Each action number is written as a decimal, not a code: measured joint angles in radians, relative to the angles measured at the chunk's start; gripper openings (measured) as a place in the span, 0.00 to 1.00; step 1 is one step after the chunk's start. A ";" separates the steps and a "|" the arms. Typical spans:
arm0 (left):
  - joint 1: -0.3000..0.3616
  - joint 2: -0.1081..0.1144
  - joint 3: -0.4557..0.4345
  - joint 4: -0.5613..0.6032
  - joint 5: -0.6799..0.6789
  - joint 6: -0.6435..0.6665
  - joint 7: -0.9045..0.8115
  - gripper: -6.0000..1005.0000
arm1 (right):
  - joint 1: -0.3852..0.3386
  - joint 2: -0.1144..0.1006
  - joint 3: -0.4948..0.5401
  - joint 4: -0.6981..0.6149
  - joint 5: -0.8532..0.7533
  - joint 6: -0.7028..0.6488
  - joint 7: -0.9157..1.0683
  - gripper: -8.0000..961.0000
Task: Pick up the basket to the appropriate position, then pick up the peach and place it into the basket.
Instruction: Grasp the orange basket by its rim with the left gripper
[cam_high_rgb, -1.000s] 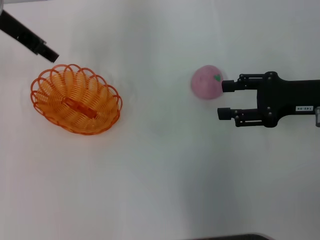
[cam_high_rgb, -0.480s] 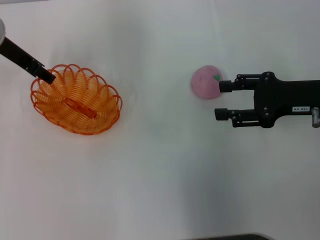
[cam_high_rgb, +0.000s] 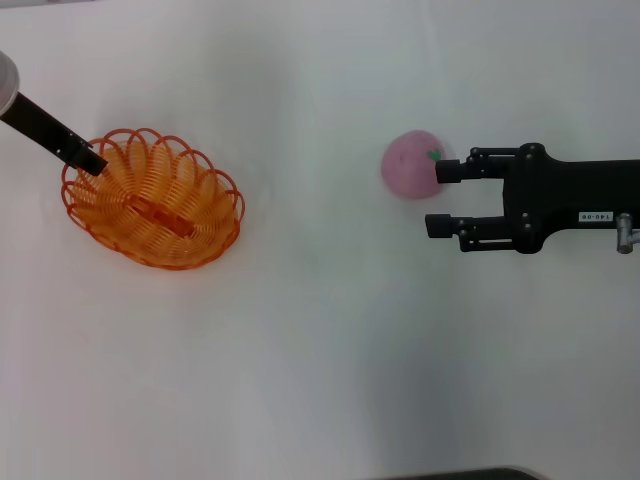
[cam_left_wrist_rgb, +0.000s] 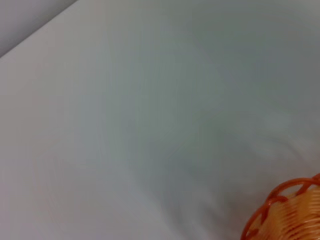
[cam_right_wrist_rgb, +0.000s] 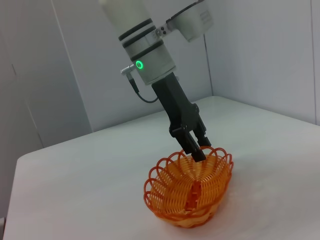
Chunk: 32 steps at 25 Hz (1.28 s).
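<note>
While one peach (cam_high_rgb: 410, 165) sits apart, left claw (cam_high_rgb: 90, 160) meets one basket (cam_high_rgb: 152, 198).

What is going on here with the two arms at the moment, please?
The left pincer is down at the far rim of the orange basket on the white table, apparently going for a grip on it; the basket rests on the table. The right pincer is open and waits beside the pink peach, one finger next to the fruit, which is not between the fingers. The basket is empty.
</note>
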<state>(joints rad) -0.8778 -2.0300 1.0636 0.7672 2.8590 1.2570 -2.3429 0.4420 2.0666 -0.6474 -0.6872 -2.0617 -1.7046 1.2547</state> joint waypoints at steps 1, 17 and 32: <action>0.000 0.000 0.000 0.000 0.000 0.000 0.000 0.53 | 0.000 0.000 0.000 0.000 0.000 0.001 0.000 0.75; -0.001 -0.004 -0.038 0.023 -0.010 0.097 0.003 0.13 | 0.012 0.006 0.000 0.000 0.000 0.007 0.000 0.75; -0.004 0.005 -0.346 0.121 -0.089 0.355 0.012 0.05 | 0.017 0.009 0.009 0.002 0.006 0.009 0.001 0.74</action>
<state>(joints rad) -0.8821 -2.0251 0.7179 0.8877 2.7704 1.6119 -2.3304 0.4587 2.0755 -0.6384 -0.6856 -2.0561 -1.6954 1.2556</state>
